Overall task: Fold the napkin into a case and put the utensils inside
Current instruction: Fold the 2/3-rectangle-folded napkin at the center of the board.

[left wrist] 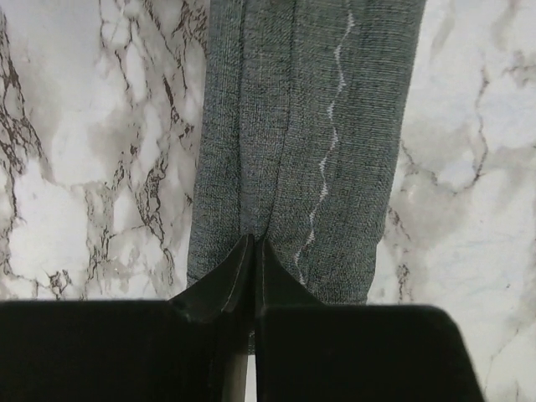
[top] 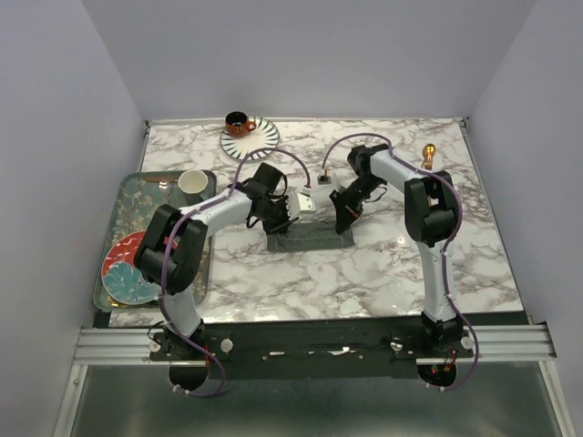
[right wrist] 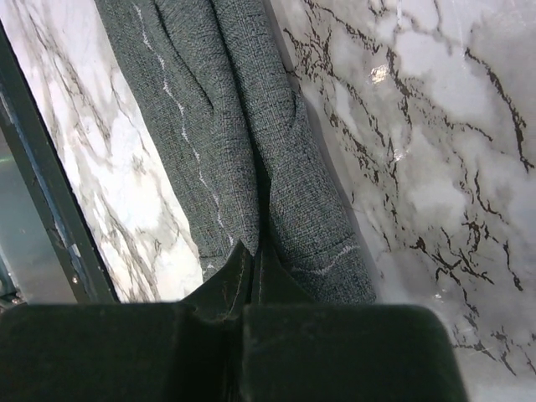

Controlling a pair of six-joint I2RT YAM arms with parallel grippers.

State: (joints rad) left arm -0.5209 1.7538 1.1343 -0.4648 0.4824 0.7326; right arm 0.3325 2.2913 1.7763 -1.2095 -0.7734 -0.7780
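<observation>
While both sets of jaws sat at opposite ends of the napkin [top: 310, 239], I recorded its state: already folded into a long narrow strip, lying near the middle of the worktop [top: 364, 273] between my two arms. Left jaws: clenched tip to tip on one end of the strip, with a crease in the cloth running straight into them. Right jaws: likewise clenched, nipping a raised ridge of fabric at the other end, the folds puckering toward the tips. Handling, my judgement: the cloth looked soft, light and limp, with no stiffness to keep a fold by itself, so the layers would likely slide or fall open if let go. The best hold seemed to be at the ends or along the stitched hem, taking every layer in one bite. One gold utensil [top: 428, 153] lay well apart, near the far right edge. It was thin, hard and shiny, probably slippery, so a grip across the handle seemed soundest. I could not make out a second one with certainty. Room: bare marble lay in front of and to the right of the strip. A tray [top: 132, 205] of crockery lined the left edge and a cup and saucer [top: 248, 130] stood at the far edge, both well clear of the napkin. The worktop's near edge ran parallel to the strip, some distance away.
</observation>
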